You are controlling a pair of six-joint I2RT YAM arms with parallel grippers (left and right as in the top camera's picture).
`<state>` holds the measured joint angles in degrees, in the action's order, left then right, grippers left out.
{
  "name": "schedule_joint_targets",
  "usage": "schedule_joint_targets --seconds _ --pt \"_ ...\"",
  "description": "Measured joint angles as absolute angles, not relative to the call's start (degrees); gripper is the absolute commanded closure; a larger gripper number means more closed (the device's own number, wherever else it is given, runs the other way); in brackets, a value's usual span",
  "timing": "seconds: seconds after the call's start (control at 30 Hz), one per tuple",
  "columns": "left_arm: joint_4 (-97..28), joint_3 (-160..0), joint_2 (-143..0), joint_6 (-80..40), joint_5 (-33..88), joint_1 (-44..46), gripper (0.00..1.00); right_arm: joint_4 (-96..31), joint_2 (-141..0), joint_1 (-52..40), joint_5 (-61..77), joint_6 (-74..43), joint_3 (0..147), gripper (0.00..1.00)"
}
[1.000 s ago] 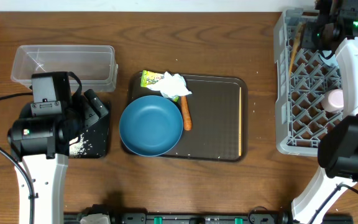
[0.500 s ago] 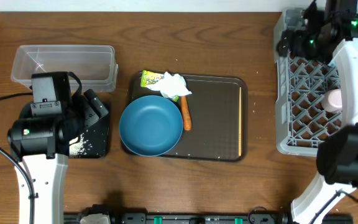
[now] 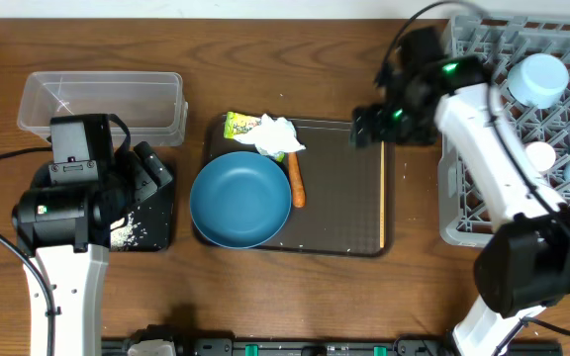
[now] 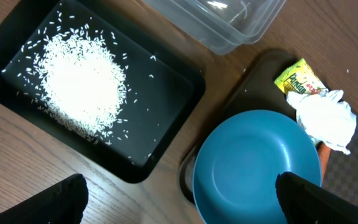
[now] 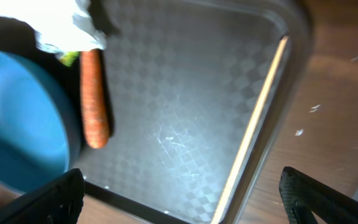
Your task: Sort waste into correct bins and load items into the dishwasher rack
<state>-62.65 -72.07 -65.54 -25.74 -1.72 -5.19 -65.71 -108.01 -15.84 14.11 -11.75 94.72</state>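
The right arm stretches over the brown tray (image 3: 344,198), its gripper (image 3: 366,126) wide open and empty. The left gripper (image 3: 152,170) is open above the rice (image 4: 79,81).

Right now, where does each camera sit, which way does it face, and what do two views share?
Overhead: above the table, facing down on tub, serving tray, rack; left arm and right arm show.
Left wrist: over the black tray, facing down on rice and plate; its open fingers in the bottom corners.
Right wrist: over the serving tray, facing down on carrot and chopstick; its open fingers likewise.
Shared: both wrist views catch plate and tissue.
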Motion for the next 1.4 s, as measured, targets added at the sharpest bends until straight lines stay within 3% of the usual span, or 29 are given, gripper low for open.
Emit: schedule_joint_targets --seconds 0.5,1.4 --pt "-62.65 -72.07 -65.54 -25.74 -1.72 -5.21 0.01 -53.1 -108.18 -19.75 7.99 -21.96 75.29 0.06" --pt "-62.65 -72.07 -65.54 -25.74 -1.72 -5.21 0.01 -47.05 -109.34 -21.56 7.22 -23.9 71.75 0.08"
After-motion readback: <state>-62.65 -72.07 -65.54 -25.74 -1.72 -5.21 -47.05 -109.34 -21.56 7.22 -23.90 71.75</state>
